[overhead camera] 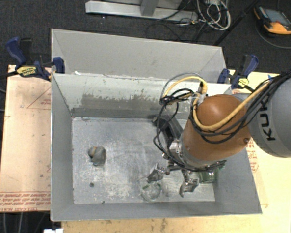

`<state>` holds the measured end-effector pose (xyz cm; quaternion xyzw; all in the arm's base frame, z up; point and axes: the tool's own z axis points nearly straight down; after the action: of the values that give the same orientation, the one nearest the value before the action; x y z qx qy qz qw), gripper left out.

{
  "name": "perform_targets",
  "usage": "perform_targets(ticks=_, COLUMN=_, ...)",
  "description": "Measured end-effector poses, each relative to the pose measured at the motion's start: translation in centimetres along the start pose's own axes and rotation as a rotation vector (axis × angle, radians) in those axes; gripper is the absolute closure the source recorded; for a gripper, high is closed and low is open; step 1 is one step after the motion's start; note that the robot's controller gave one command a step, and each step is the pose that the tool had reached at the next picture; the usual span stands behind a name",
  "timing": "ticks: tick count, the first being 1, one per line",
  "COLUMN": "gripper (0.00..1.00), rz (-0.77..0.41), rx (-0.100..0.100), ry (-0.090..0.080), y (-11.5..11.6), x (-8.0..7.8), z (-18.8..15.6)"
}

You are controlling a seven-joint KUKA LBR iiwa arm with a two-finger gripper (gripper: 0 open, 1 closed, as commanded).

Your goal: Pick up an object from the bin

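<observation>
Fingers (pixel 186 186) of the gripper (pixel 172 181) stood spread apart, empty, low over the bin (pixel 61 133) floor near its front wall. Just beside them lay a small clear lump (pixel 150 191). Centring over it before closing would probably help; a grey stone (pixel 97 155) sat well apart.

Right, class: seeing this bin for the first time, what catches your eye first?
The arm's bulbous orange-brown wrist cover dominates the right half of the bin, its claw spread open near the front wall. A grey stone-like lump lies alone on the left; a small clear thing lies by the claw.
</observation>
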<state>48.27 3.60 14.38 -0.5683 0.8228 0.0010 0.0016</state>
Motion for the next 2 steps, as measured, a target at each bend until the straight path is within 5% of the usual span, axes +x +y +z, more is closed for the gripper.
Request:
perform_targets(ticks=1, gripper=0.00, rz=0.005, rx=-0.001, ry=0.001, y=0.0, x=0.1, z=0.0)
perform_targets(ticks=2, gripper=1.00, rz=-0.084, rx=0.001, ry=0.008, y=0.3, x=-0.2, z=6.3)
